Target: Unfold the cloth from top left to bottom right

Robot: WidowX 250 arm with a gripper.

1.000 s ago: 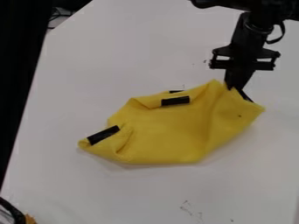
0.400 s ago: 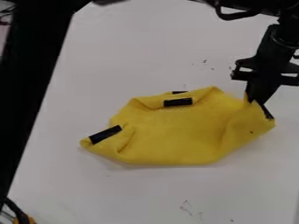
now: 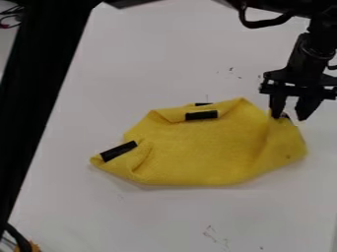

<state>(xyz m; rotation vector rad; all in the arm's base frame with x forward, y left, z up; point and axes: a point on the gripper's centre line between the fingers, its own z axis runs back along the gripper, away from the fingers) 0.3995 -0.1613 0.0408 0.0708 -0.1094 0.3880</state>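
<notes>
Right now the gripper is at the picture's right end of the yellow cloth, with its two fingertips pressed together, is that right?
Not quite: the fingertips aren't pressed together. The camera view shows them spread apart, with a gap between them. The gripper is indeed at the picture's right end of the yellow cloth.

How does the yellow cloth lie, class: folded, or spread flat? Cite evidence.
Partly folded: the cloth has its top edge turned over near a black strip, and its left end is bunched into creases.
</notes>
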